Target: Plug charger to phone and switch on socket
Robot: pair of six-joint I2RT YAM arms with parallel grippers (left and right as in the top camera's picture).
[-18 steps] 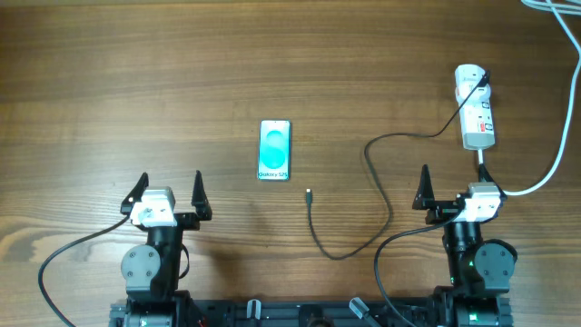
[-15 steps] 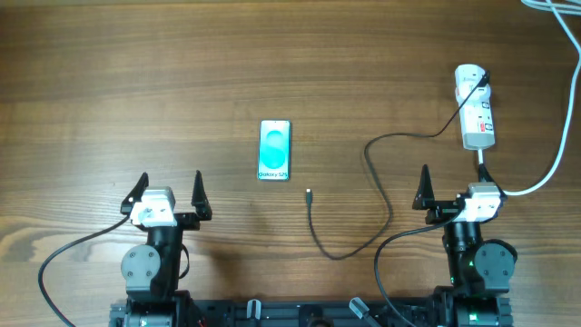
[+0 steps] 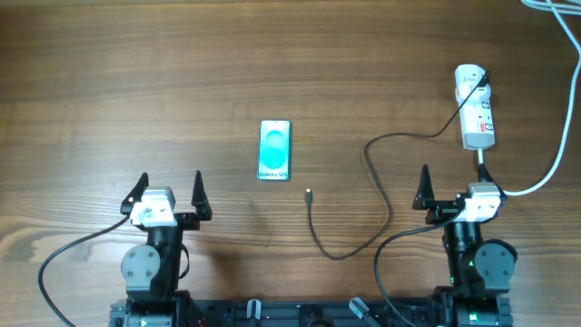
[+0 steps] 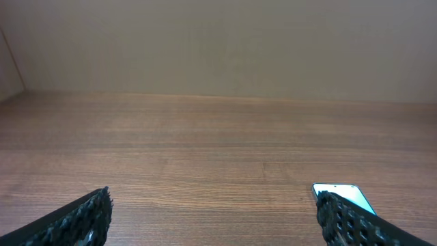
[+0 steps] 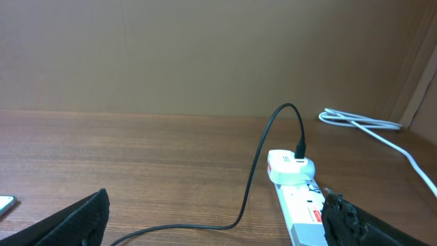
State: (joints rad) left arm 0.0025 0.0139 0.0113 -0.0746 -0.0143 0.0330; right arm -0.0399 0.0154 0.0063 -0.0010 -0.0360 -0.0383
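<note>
Step in hand, as I judge it: none begun, the first reach is still to come. Left gripper sits at the near edge of the table, jaws wide apart and empty. Right gripper is the same.

Phone lies flat in the middle, screen up. Charger loops from the socket at far right. Its plug tip lies just near-right of the phone, not touching.

Next move probably calls for a pinch close behind the tip (thin cable, easy to miss).

Cannot make out the phone's port or the socket's switch. The left wrist view shows only a corner of the phone.
</note>
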